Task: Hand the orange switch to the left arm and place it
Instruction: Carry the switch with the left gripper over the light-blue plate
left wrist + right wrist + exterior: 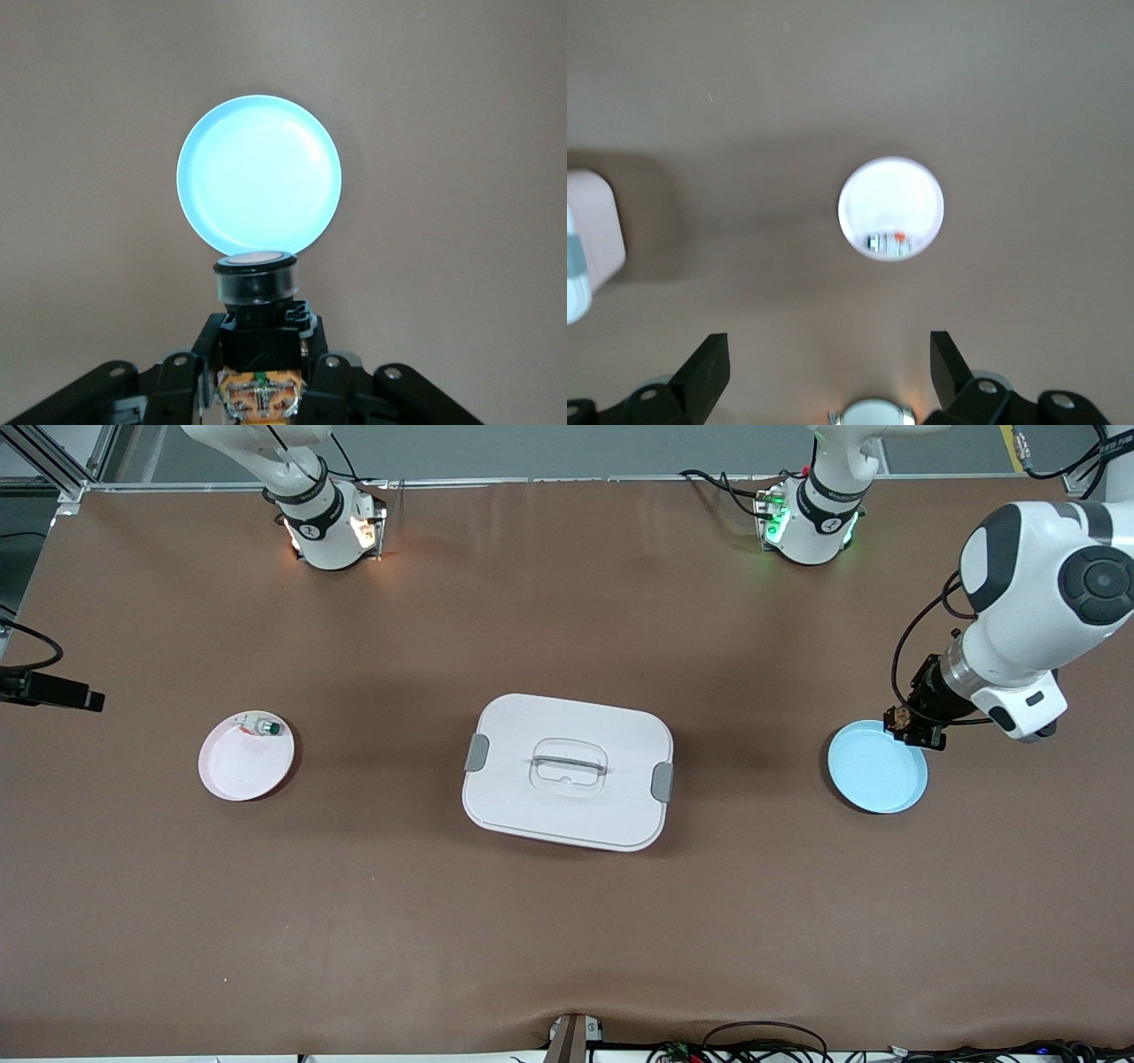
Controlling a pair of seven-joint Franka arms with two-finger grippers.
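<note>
Toward the left arm's end of the brown surface (567,921) from the box (568,771), the left tool (262,390) hung over the light-blue plate's (873,775) edge, clamped on the orange switch (259,332), whose cap colour was hard to make out. The right tool (829,363), cut off in the front view, gaped wide over the pink plate (239,766), which held a small green-capped part (263,728).

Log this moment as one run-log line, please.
left end effector: shut on orange switch, over blue plate rim | right end effector: open, waiting | box: mid-table
</note>
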